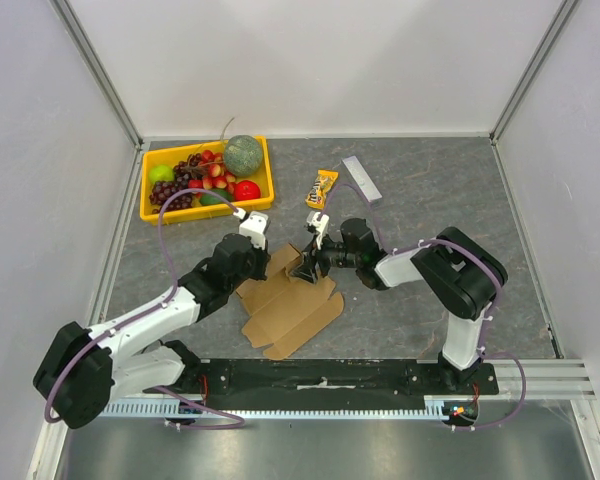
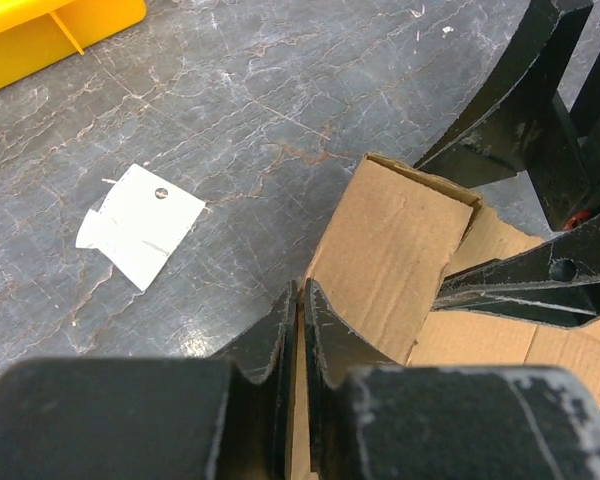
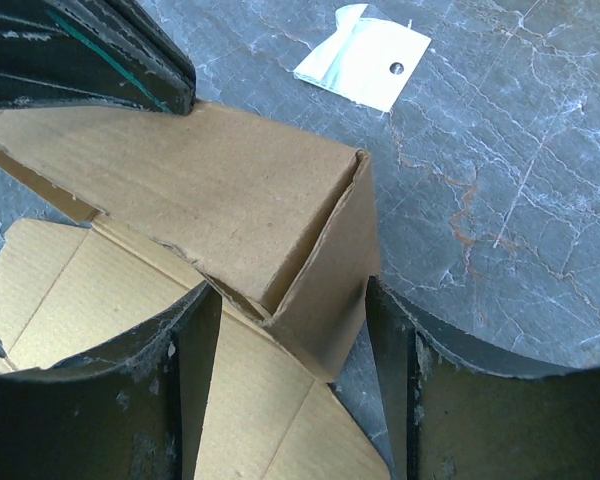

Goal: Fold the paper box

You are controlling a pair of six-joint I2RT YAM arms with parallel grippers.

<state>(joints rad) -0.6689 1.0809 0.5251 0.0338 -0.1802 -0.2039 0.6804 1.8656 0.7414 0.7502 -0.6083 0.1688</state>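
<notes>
- The paper box [image 1: 290, 305] sits half-formed on the table [image 1: 430, 200], mid-width, towards the near edge
- Left hand [image 2: 300, 330] is pinched shut on one raised cardboard wall
- Right hand [image 3: 292, 290] has its jaws apart, astride the upright corner
- One corner stands; the near flaps lie flat, so most folding appears left

Grey marbled tabletop [image 1: 430, 180] spreads wide under soft, even light. Plain white walls [image 1: 310, 60] close it in on three sides, with aluminium posts [image 1: 98, 70] slanting up from the back corners. A silver rail [image 1: 550, 372] runs along the near edge.
</notes>
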